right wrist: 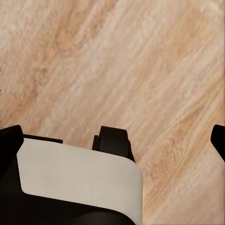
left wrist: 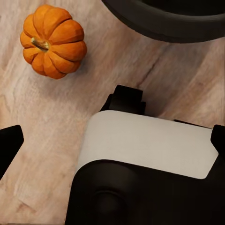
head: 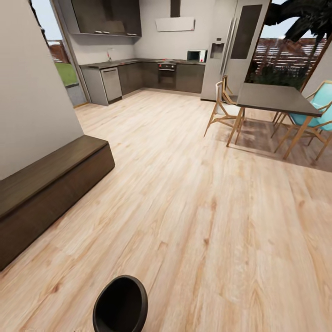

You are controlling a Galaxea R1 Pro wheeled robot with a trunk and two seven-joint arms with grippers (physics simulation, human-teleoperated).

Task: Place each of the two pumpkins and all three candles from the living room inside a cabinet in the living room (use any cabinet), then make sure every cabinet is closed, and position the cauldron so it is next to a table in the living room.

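An orange ribbed pumpkin [left wrist: 53,41] lies on the wood floor, a short way from the black cauldron [left wrist: 164,23], whose rim shows in the left wrist view. In the head view the cauldron [head: 121,304] stands on the floor right in front of me. The long low dark-brown cabinet [head: 46,184] runs along the wall at the left, its fronts shut. My left gripper [left wrist: 113,139] is open above the floor, holding nothing and apart from the pumpkin. My right gripper [right wrist: 113,139] is open too, over bare floorboards. The candles are out of view.
A dark-topped dining table [head: 272,99] with wooden chairs [head: 223,108] stands at the back right. A kitchen counter [head: 138,76] lines the far wall. A white-and-black part of my own body [left wrist: 145,145] lies below both wrist cameras. Wide open floor stretches ahead.
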